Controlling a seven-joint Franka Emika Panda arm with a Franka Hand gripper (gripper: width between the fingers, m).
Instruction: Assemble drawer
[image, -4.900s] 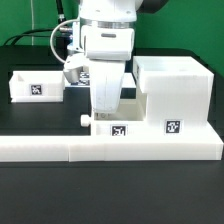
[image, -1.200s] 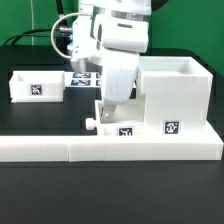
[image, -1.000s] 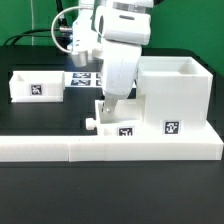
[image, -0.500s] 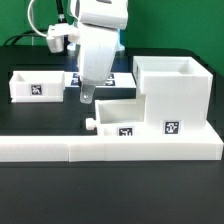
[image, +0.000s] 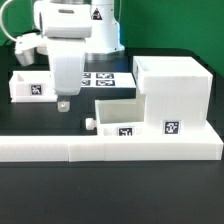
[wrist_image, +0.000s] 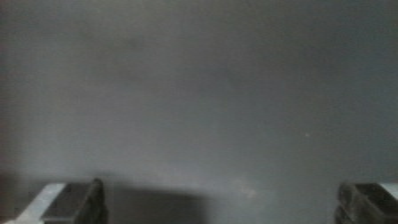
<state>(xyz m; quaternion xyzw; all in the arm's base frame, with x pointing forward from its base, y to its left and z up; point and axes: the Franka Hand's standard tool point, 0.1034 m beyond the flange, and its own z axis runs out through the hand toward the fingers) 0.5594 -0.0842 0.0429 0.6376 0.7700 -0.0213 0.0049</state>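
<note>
The tall white drawer case (image: 175, 95) with a square tag stands at the exterior view's right, against the border wall. One knobbed tray (image: 118, 117) lies at its left side, knob (image: 88, 124) pointing left, its right end meeting the case. The second tagged tray (image: 35, 87) sits apart at the far left. My gripper (image: 63, 102) hangs just right of that left tray, low over the black table. In the wrist view the gripper (wrist_image: 222, 205) is open and empty, with its fingertips (wrist_image: 68, 203) wide apart over bare dark table.
The long low white L-shaped border wall (image: 110, 149) runs along the front. The marker board (image: 103, 77) lies flat behind the trays. A cable (image: 12, 45) loops at the back left.
My gripper let go of the tray by the case, rose, and swung left across the table to beside the left tray. The tray by the case slid a little right.
</note>
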